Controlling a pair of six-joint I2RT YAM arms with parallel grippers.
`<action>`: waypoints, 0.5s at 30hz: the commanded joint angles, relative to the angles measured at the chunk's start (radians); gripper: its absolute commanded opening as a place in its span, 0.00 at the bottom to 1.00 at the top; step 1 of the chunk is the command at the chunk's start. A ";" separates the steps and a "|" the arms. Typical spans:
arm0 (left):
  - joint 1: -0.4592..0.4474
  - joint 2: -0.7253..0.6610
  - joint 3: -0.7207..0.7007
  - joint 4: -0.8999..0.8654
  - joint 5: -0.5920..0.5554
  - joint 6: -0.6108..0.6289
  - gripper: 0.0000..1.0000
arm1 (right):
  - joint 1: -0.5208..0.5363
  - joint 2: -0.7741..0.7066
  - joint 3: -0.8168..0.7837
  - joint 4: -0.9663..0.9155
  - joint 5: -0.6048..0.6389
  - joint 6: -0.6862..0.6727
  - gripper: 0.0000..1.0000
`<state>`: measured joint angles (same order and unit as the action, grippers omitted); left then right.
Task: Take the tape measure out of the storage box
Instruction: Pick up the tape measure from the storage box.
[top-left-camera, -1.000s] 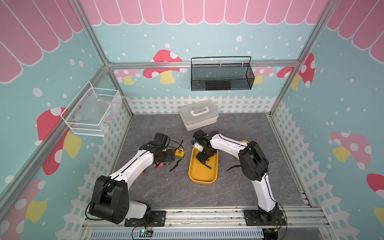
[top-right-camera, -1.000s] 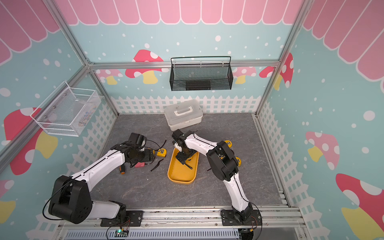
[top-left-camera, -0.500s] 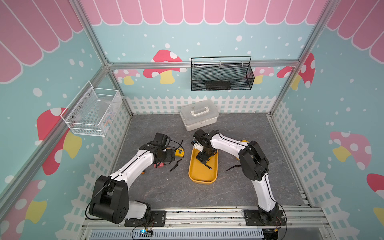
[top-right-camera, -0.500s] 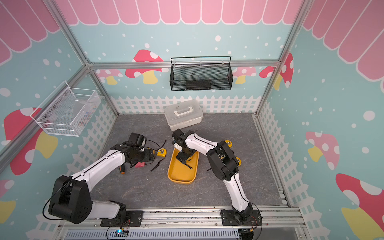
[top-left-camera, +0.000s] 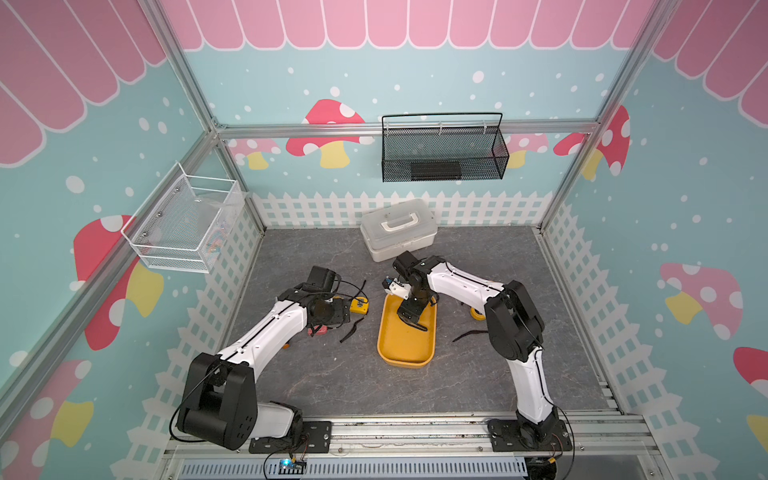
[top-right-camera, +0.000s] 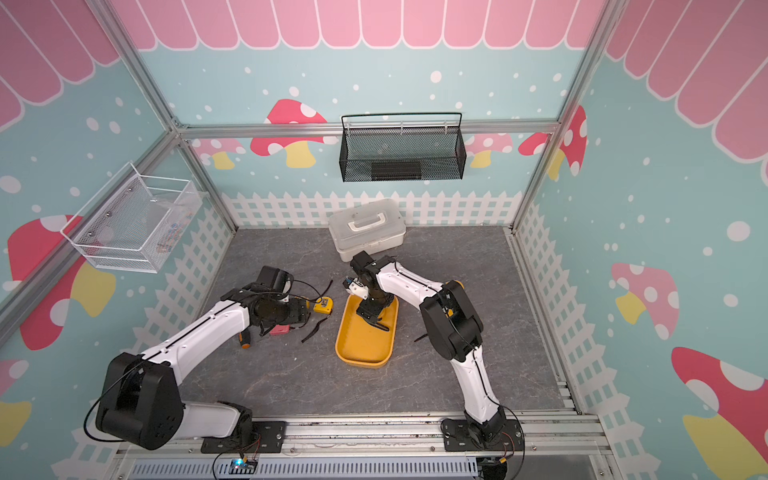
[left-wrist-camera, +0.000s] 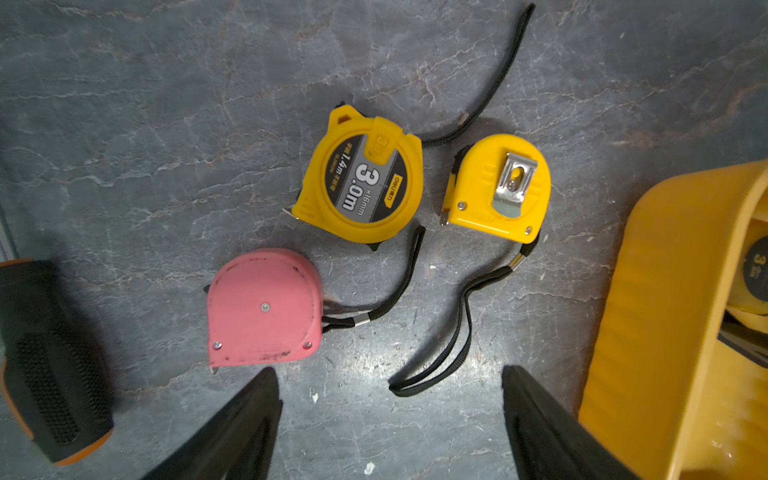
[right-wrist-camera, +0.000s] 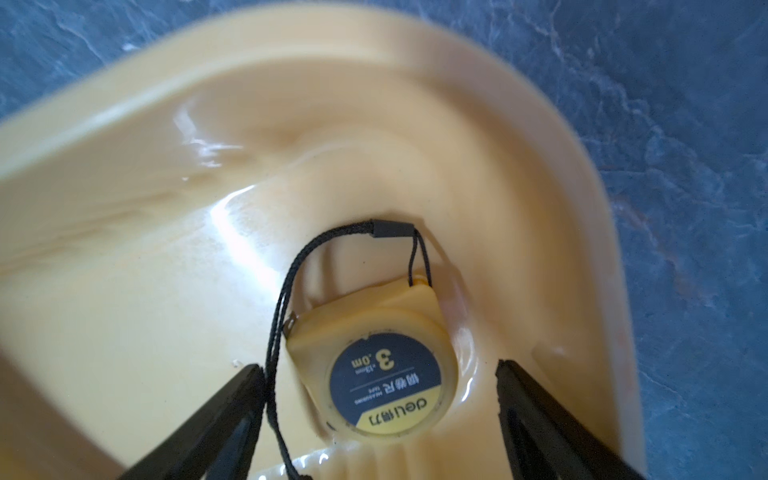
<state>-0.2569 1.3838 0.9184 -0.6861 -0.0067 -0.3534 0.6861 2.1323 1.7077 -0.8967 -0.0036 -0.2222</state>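
The grey stone-pattern table (top-left-camera: 332, 382) carried the orange-yellow storage box (top-left-camera: 405, 353) between the two arms. The right gripper (right-wrist-camera: 379, 370) was down inside the box, its jaws apart, one on each side of the yellow tape measure (right-wrist-camera: 372, 361), which lay flat on the box floor at a rounded end. Its black strap (right-wrist-camera: 282, 299) ran just beside one finger. The left gripper (left-wrist-camera: 387, 374) hung over the table with jaws apart, holding nothing, near a pink tape measure (left-wrist-camera: 264, 307), a 3.0m tape measure (left-wrist-camera: 361, 178) and a clip-backed tape measure (left-wrist-camera: 498, 187)
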 joint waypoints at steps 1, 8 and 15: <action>-0.003 -0.020 -0.013 0.008 0.007 -0.010 0.84 | -0.006 -0.016 0.023 -0.001 -0.034 -0.053 0.87; -0.002 -0.024 -0.013 0.008 0.007 -0.010 0.85 | -0.007 -0.023 0.028 0.011 -0.087 -0.072 0.86; -0.002 -0.025 -0.013 0.007 0.007 -0.010 0.85 | -0.008 -0.012 0.030 0.008 -0.093 -0.081 0.85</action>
<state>-0.2569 1.3838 0.9173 -0.6865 -0.0063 -0.3561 0.6811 2.1323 1.7126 -0.8856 -0.0845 -0.2878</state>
